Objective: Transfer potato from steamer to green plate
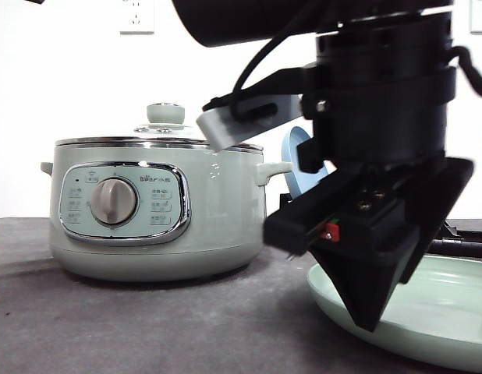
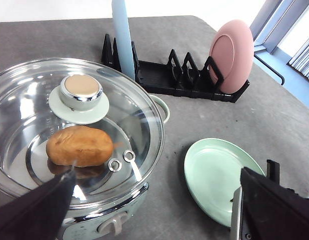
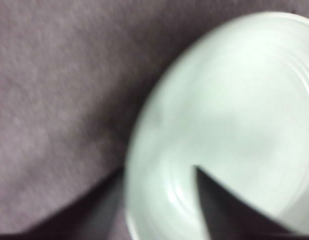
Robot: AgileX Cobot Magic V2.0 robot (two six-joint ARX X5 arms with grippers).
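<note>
The single potato lies inside the steamer, under its knobbed glass lid, which is still in place. So the transfer has not begun; I judge the step in hand to be the right gripper's letting go of the green plate, and the next move calls for lifting the lid by its knob before anything can reach the potato. The one green plate sits bare on the table, to the right of the steamer. The right gripper hangs over the plate's rim, jaws apart and empty. The left gripper hovers above the steamer, fingers wide apart, grasping nothing. Behind stands a black dish rack with one blue plate and one pink plate.
</note>
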